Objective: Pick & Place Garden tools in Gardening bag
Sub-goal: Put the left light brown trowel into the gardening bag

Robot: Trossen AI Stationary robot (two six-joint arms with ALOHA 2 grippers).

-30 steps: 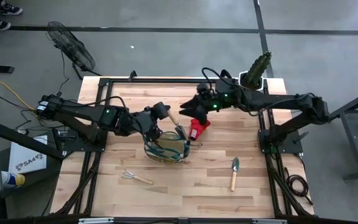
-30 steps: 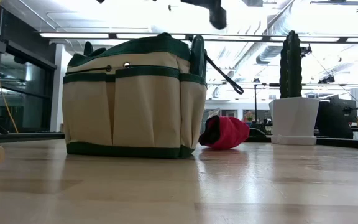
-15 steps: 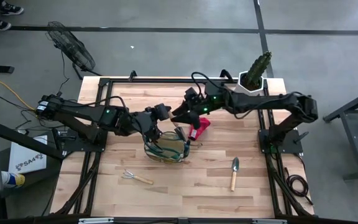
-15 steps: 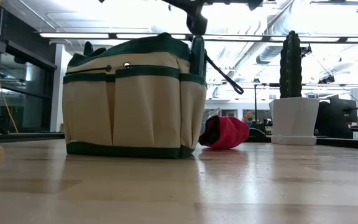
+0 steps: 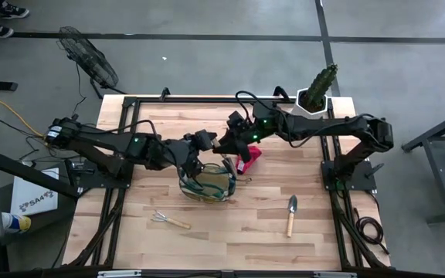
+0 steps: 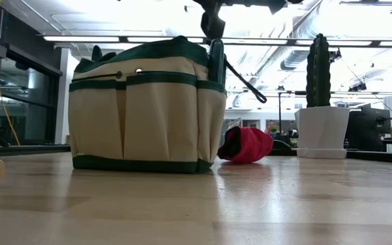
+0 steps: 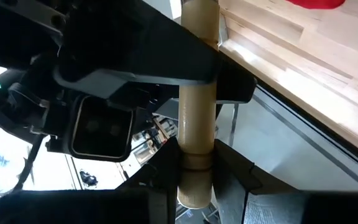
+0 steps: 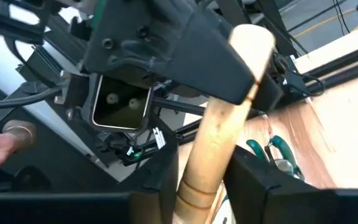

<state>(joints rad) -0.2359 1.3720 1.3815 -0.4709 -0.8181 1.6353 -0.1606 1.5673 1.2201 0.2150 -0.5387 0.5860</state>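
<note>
Wooden trowel handle (image 7: 197, 99) is clamped by both the left gripper (image 5: 205, 141) and the right gripper (image 5: 229, 139), just above the gardening bag (image 5: 207, 184) at mid-table. Bare tabletop (image 5: 238, 224) around a hand rake (image 5: 169, 220) and second trowel (image 5: 290, 214). A floor box (image 5: 35, 201) reads "SA4".

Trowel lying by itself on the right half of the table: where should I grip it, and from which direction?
The trowel lies flat on the table, with its blade toward the top of the high view and its wooden handle toward the bottom. Grip the handle near its middle. Come straight down from above with the jaws set across its width. The round handle should seat better than the thin blade.
</note>
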